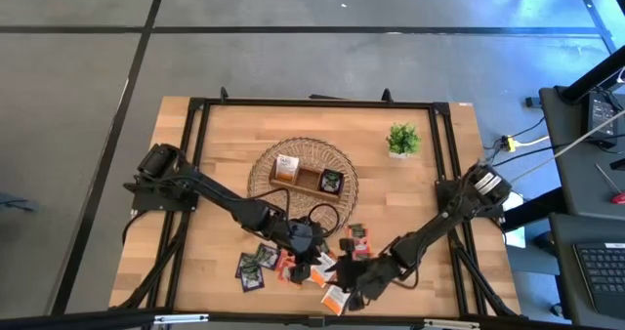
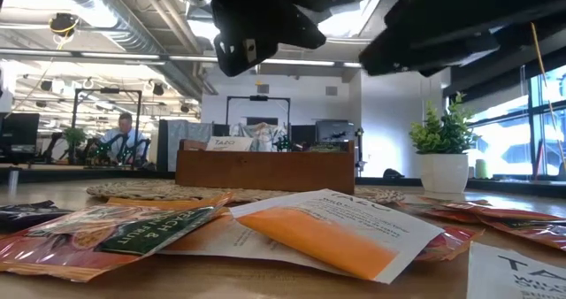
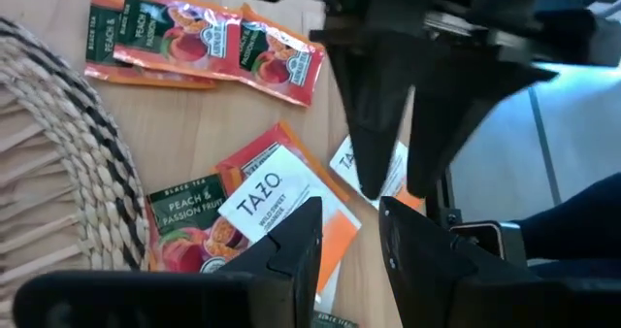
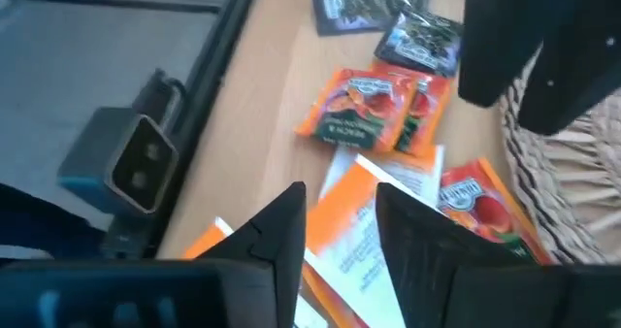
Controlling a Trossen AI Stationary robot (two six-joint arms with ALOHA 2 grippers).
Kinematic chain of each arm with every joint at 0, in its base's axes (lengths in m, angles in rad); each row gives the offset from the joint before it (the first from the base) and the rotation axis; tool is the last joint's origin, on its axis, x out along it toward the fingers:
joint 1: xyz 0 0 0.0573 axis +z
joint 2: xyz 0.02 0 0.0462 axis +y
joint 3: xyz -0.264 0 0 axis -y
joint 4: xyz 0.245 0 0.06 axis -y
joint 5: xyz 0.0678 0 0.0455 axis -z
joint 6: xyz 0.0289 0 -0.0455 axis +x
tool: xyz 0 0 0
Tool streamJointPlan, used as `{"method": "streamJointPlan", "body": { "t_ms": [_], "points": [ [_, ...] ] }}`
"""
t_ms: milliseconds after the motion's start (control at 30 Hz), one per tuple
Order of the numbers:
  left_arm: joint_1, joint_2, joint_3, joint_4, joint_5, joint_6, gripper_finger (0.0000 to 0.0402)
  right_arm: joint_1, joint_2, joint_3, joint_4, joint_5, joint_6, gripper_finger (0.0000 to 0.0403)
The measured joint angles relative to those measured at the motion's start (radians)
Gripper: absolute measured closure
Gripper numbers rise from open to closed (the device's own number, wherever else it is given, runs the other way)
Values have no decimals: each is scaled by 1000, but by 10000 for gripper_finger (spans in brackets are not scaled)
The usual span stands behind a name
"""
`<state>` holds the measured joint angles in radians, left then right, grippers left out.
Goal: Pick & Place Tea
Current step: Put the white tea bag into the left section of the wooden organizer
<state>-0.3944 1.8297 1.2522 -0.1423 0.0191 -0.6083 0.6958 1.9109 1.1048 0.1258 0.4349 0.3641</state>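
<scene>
While both grippers, the left gripper (image 3: 349, 241) and right gripper (image 4: 340, 221), are hovering part-open and empty, I'm aiming at the white-and-orange paper tea sachet (image 3: 281, 197) lying flat beside the woven basket (image 1: 266, 164).

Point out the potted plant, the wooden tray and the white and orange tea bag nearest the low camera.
potted plant (image 1: 402, 139), high view, on its green leaves.
wooden tray (image 2: 265, 171), low view, on its front wall.
white and orange tea bag (image 2: 327, 233), low view, on its orange half.
</scene>
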Motion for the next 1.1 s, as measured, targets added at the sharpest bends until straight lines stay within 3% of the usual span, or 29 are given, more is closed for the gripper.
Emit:
{"method": "streamJointPlan", "body": {
  "t_ms": [267,433,567,800,900,1000,1100],
  "points": [
    [36,0,0,-16,60,-154,300,17,32,37,-61,45,119,317],
    [63,0,0,-14,174,-119,300,47,40,36,-79,118,232,358],
    [65,0,0,-13,196,-104,300,65,69,38,-78,130,314,394],
    [62,0,0,-19,203,-103,300,48,139,115,-81,183,446,389],
    [62,0,0,-19,254,-100,300,38,148,139,-82,187,471,395],
    [55,0,0,-23,316,-54,300,34,148,156,-117,126,448,395],
    [28,0,0,-24,296,-26,300,25,141,160,-200,50,534,377]
  ]
}}
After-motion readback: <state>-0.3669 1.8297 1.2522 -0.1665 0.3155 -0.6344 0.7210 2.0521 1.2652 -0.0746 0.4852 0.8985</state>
